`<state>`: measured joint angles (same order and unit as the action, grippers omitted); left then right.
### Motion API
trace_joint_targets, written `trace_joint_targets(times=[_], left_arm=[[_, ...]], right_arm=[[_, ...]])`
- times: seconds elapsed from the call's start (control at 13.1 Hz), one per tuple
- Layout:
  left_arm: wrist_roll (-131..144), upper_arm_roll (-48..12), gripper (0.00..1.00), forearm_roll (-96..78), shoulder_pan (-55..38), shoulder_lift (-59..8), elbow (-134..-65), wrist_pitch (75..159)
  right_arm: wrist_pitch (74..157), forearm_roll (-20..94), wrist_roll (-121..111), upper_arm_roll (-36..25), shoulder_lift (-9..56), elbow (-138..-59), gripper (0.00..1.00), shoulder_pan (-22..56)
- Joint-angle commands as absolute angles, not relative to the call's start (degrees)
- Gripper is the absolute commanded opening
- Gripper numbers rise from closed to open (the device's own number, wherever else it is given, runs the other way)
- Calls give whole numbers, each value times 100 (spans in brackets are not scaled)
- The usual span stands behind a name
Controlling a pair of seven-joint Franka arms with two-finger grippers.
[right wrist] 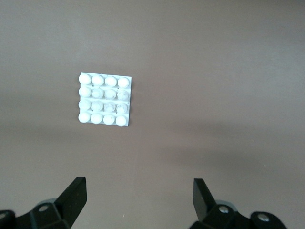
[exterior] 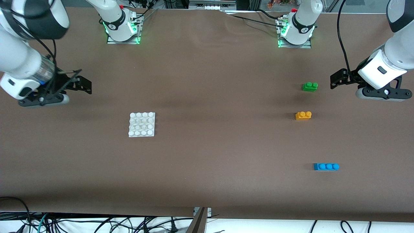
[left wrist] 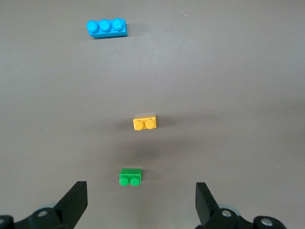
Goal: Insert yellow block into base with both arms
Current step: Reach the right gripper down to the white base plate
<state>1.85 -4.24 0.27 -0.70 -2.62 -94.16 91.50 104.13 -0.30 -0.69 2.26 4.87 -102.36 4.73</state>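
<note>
Yellow block (exterior: 303,115): on the table (exterior: 207,155), toward the left arm's end, studs up; between the green brick (exterior: 310,86) and the blue brick (exterior: 326,166), apart from both.
Green brick: farther from the front camera than the yellow block.
Blue brick: nearest the front camera of the three.
Base (exterior: 142,124): flat on the table toward the right arm's end, well apart from the yellow block.
Left pincer (left wrist: 140,202): raised over the table near the green brick, fingers wide apart, holding nothing; the yellow block lies apart from it.
Right pincer (right wrist: 139,200): raised over the table near the base, fingers wide apart, empty.
</note>
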Motion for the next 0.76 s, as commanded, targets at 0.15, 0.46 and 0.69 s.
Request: trace_joint_targets(times=[0.15, 0.46, 0.69], left_arm=[[158, -422, 100, -123, -53, -220, -9422, 9097], [158, -422, 100, -123, -53, -220, -9422, 9097], [158, -422, 100, -123, -53, -220, -9422, 9097]], right_arm=[[12344, -26, 596, 483, 789, -11512, 99, 475], [13717, -9, 1447, 772, 1800, -11540, 99, 492], [14386, -9, 1564, 800, 2363, -11540, 99, 492]])
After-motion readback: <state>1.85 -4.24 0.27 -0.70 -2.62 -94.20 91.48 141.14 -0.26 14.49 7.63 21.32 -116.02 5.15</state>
